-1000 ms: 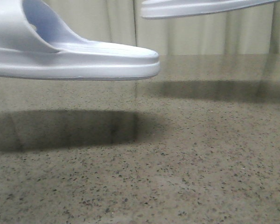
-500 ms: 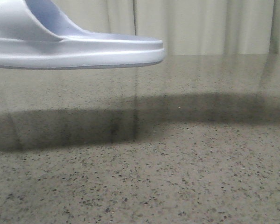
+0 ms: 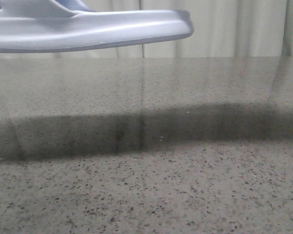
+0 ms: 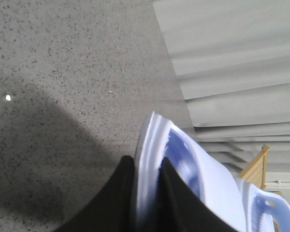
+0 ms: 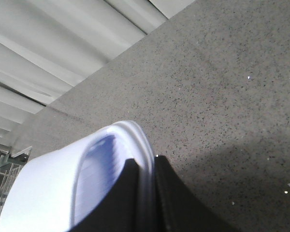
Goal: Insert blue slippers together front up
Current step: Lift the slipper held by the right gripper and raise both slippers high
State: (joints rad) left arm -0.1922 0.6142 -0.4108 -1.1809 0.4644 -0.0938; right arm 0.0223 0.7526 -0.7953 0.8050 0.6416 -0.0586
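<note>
One pale blue slipper [image 3: 88, 29] hangs in the air at the top left of the front view, sole down, its end pointing right. No gripper shows in that view. In the left wrist view my left gripper [image 4: 148, 162] is shut on the rim of a slipper's [image 4: 212, 188] sole, one black finger [image 4: 118, 193] under the sole and one on the footbed. In the right wrist view my right gripper [image 5: 144, 164] is shut on the rim of the other slipper [image 5: 48, 188], held above the table. That second slipper is out of the front view.
The speckled grey stone table [image 3: 185, 185] carries a wide dark shadow band across its middle. Pale curtains [image 3: 224, 29] hang behind the table. A wooden frame [image 4: 258, 166] stands by the curtains in the left wrist view, and a wire rack [image 5: 5, 164] in the right wrist view.
The left slipper has risen and shifted right in the front view. The second slipper, at the top right a second ago, has gone up out of that view. The shadows have merged into one band.
</note>
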